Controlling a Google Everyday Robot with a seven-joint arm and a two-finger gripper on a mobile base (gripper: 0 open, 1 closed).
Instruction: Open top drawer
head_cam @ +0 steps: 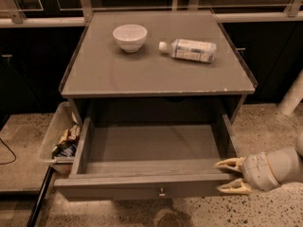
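The top drawer (156, 148) of the grey cabinet stands pulled well out, and its grey boxy inside is empty. Its flat front panel (113, 189) faces me with a small round metal knob (162, 191) at its centre. My gripper (232, 175) is at the drawer's front right corner, coming in from the right. Its two pale fingers (229, 164) are spread apart, one above the front panel's right end and one below it. The panel's end is between them.
On the cabinet top (156, 65) stand a white bowl (129, 37) and a plastic bottle (189, 49) lying on its side. A clear bin (59, 138) with snack packets hangs at the cabinet's left. Speckled floor lies in front. A white post (291, 96) stands at right.
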